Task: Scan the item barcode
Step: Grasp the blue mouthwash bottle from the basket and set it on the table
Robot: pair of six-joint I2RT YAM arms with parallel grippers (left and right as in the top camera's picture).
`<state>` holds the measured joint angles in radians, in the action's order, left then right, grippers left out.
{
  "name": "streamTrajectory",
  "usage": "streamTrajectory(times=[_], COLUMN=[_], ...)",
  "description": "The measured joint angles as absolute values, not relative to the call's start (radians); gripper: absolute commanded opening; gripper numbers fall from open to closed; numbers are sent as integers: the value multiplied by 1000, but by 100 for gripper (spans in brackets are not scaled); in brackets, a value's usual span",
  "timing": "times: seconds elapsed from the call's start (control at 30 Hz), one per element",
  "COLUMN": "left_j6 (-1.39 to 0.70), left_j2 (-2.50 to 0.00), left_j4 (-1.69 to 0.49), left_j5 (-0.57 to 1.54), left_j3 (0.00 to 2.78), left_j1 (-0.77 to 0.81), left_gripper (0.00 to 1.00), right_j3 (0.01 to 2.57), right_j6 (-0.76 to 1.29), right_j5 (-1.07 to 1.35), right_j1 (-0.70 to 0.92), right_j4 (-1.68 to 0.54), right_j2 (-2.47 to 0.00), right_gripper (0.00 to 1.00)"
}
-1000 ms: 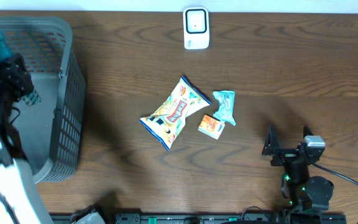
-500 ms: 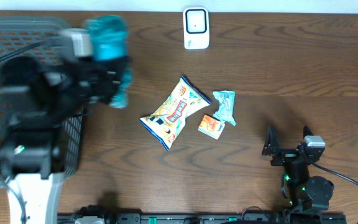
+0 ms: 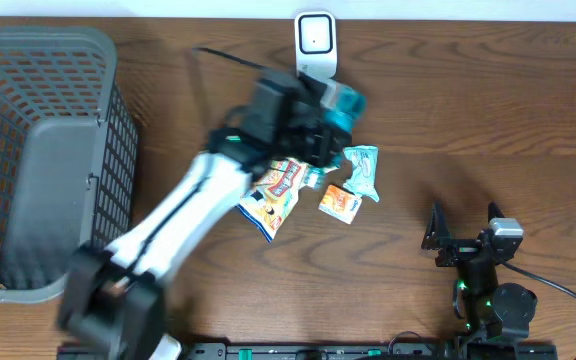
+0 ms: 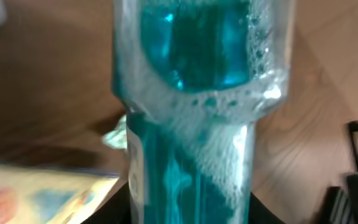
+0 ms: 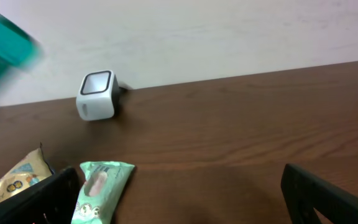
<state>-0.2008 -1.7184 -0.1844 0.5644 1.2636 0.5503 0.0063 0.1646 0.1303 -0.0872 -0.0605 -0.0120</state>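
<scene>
Overhead, left gripper: your left gripper is out over the middle of the table, clamped on the bottle.
Overhead, bottle: it is blurred and teal-blue, and sits close to the scanner, slightly to the scanner's right in the picture. You cannot tell which face points at the scanner.
Overhead, right gripper: your right gripper rests near the right front of the table, jaws wide apart with nothing between them.
Overhead, other items: the snack bag lies partly under your left arm. The green packet and the orange packet lie just beside the bag, and the basket stands at the far left.
Left wrist, bottle: the bottle fills the frame. It is clear, holds blue liquid and has foam on the inside.
Left wrist, below: a corner of the snack bag shows at lower left.
Right wrist, gripper: your right gripper shows both dark fingers spread, holding nothing.
Right wrist, table: the scanner stands at the back edge, with the green packet and snack bag in front.
Right wrist, bottle: the bottle is a teal blur at upper left, above the scanner's level.
</scene>
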Motion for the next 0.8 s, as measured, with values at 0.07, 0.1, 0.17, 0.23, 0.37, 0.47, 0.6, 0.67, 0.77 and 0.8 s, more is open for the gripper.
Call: streamTrajectory(times=[0.07, 0.1, 0.17, 0.23, 0.37, 0.47, 0.6, 0.67, 0.77, 0.8], left_j6=[-222, -234, -260, -286, -322, -337, -350, -353, -355, -354], left_j2=[-1802, -1836, -1900, -1946, -2001, -2009, -2009, -2009, -2003, -1999], left_j4=[-111, -74, -9, 38, 100, 105, 146, 161, 161, 159], left_j5=[562, 561, 559, 558, 558, 558, 552, 549, 530, 521], left_j3=[1261, 1258, 1256, 1254, 1254, 1253, 1253, 1254, 1254, 1254], left_j1=[592, 609, 642, 667, 702, 711, 707, 704, 695, 690], left_gripper=[31, 33, 34, 34, 34, 42, 92, 100, 98, 98], right_j3=[6, 6, 6, 6, 6, 6, 6, 6, 6, 6], right_j6=[165, 165, 165, 165, 165, 165, 165, 165, 165, 165], right_j5=[131, 130, 130, 130, 130, 130, 130, 130, 130, 130], right_j1=[-87, -87, -87, -87, -87, -87, -87, -87, -87, -87], right_j4=[-61, -61, -61, -60, -60, -60, -60, -60, -60, -61], right_j2=[-12, -12, -12, -12, -12, -12, -12, -12, -12, -12], right_gripper=[99, 99, 99, 99, 99, 99, 99, 99, 99, 99])
